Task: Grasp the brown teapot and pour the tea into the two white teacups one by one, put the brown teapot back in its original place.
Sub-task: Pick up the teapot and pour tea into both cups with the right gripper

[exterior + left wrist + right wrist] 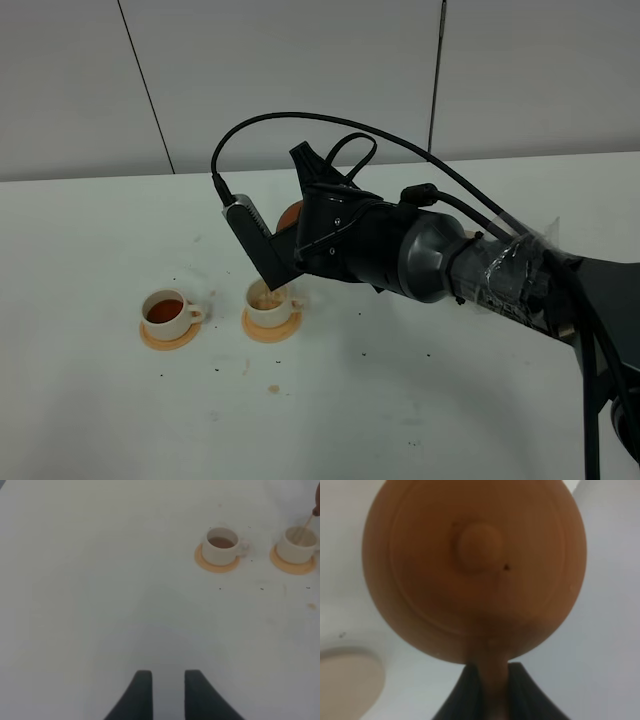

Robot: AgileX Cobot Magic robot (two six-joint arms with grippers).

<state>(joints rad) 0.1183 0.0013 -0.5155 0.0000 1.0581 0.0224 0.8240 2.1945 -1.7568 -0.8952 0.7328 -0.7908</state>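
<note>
While the left end effector (167, 676) hovers partly open and empty over the near white surface (420, 400), two small cream-white cylindrical teacups stand farther back on round orange coasters (170, 343). The left cup (166, 312) holds dark reddish-brown tea (164, 308), and the right cup (268, 299) holds less. Above and just behind that right cup, the right end effector (492, 675) clamps the loop handle of the round reddish-brown clay teapot (475, 565), held aloft. A flat pale beige disc (345, 680) lies on the surface below.
</note>
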